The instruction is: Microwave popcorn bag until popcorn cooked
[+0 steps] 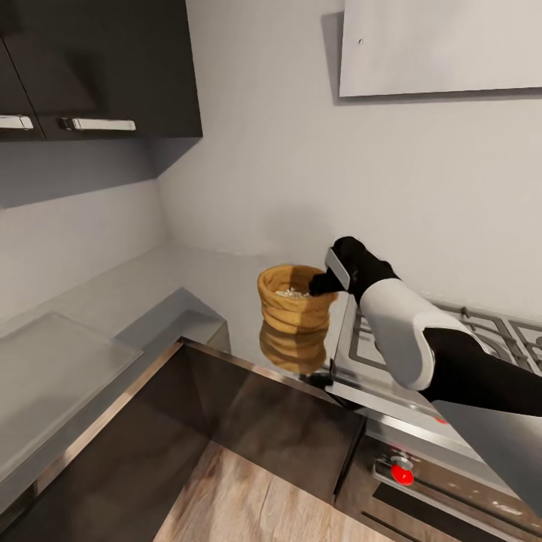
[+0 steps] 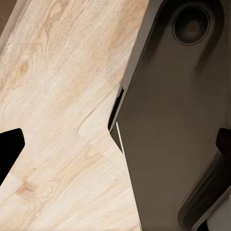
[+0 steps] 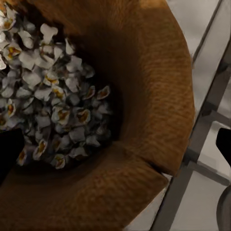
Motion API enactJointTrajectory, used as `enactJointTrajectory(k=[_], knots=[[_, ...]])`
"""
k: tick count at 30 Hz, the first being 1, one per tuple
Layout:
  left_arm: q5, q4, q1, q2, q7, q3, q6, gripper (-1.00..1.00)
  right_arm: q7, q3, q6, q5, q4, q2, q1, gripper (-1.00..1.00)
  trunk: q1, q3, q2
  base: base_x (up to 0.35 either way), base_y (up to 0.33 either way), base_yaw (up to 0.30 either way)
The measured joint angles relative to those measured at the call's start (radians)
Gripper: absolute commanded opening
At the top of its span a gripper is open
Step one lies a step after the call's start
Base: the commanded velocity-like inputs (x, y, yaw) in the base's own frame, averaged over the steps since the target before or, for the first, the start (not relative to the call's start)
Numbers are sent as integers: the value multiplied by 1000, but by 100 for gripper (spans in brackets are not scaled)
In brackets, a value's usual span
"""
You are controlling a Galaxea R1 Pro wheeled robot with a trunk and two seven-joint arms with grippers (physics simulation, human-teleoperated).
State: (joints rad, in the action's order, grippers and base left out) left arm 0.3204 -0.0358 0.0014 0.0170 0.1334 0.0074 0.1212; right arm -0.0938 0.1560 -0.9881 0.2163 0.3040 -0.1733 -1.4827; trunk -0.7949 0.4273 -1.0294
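The popcorn bag (image 1: 295, 305) at the tip of the black right gripper (image 1: 325, 284) is tan-orange, with white and yellow popcorn (image 3: 45, 91) inside. Below it, the countertop (image 1: 113, 301) is grey and the floor (image 2: 53, 120) pale wood-grained.

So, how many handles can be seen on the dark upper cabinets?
2. One handle is at the far left edge of the head view, partly cut off; the other handle is beside it, on the next door. More may lie outside the picture.

Soft even light, glossy reflections
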Motion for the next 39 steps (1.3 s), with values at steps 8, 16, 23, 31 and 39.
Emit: enactJointTrajectory(k=[8,16,23,31,39], knots=[[0,0,0,0,0,0,0,100,0,41,12,0,3,0,0,100,0,0,0,0,0,0],[0,0,0,1,0,0,0,100,-2,43,21,1,10,3,0,100,0,0,0,8,0,0],[0,0,0,1,0,0,0,100,-2,43,24,1,11,7,0,100,0,0,0,72,0,0],[0,0,0,1,0,0,0,100,-3,43,24,1,11,9,0,100,0,0,0,2,0,0],[0,0,0,1,0,0,0,100,-1,42,24,4,-1,38,-1,-100,0,0,0,0,0,0]])
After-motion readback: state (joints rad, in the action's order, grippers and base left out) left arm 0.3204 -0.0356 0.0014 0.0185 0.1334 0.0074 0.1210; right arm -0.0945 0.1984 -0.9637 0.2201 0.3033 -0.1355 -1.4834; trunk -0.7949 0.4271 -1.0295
